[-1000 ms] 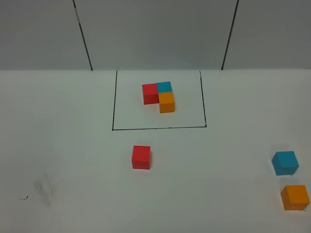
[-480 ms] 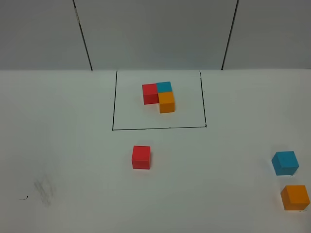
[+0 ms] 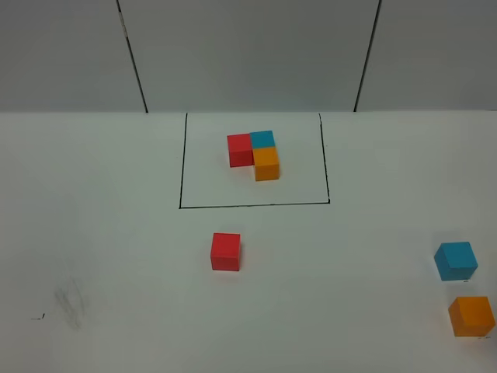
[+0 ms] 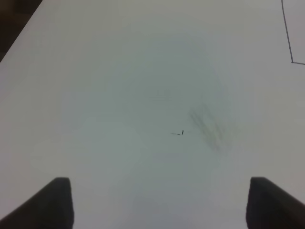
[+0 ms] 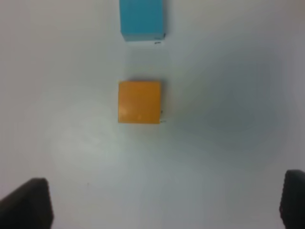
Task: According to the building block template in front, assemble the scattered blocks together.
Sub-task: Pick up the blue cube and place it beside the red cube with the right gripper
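Observation:
The building block template [image 3: 256,154] is an L of red, blue and orange cubes inside a black-line rectangle at the back centre. The scattered blocks lie apart: a red cube [image 3: 225,252] in front of the rectangle, a blue cube [image 3: 455,260] and an orange cube [image 3: 471,316] at the right edge. Neither arm appears in the exterior high view. My right gripper [image 5: 164,202] is open, its dark fingertips [image 5: 26,202] wide apart, with the orange cube [image 5: 139,101] and the blue cube [image 5: 141,19] ahead of it. My left gripper [image 4: 159,202] is open over bare table, holding nothing.
The white table [image 3: 116,233] carries a faint grey smudge [image 3: 71,303] and a small black mark [image 3: 37,316] at the front left; the same smudge [image 4: 209,126] shows in the left wrist view. A grey wall with two dark vertical seams [image 3: 132,54] stands behind the table.

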`<action>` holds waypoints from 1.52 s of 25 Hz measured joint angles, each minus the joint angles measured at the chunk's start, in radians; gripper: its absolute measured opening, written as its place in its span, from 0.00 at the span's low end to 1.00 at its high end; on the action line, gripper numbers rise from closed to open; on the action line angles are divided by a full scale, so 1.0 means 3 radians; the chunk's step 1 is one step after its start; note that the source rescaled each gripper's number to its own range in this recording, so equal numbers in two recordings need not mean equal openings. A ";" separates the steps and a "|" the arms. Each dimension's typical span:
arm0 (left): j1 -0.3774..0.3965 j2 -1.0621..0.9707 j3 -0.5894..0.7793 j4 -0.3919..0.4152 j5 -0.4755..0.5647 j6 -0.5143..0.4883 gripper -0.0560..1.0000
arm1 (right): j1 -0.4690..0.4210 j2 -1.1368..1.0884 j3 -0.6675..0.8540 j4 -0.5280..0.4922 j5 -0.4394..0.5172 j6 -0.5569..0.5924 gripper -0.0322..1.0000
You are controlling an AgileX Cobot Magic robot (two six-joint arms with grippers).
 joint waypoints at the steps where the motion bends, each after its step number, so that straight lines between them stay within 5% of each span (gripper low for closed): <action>1: 0.0000 0.0000 0.0000 0.0000 0.0000 0.0000 1.00 | 0.0000 0.0064 -0.0058 0.0003 0.0002 -0.0003 0.98; 13: 0.0000 0.0000 0.0000 0.0000 0.0000 0.0000 1.00 | 0.0423 0.1075 -0.1013 0.0013 0.0210 0.0043 0.98; 24: -0.0001 0.0000 0.0004 -0.0007 -0.0001 0.0011 1.00 | 0.0404 0.1734 -0.1387 -0.0213 0.0339 0.0179 0.97; 38: 0.0002 0.0000 0.0004 -0.0007 -0.0001 0.0011 1.00 | 0.0188 0.2023 -0.1387 -0.0047 0.0215 0.0213 0.95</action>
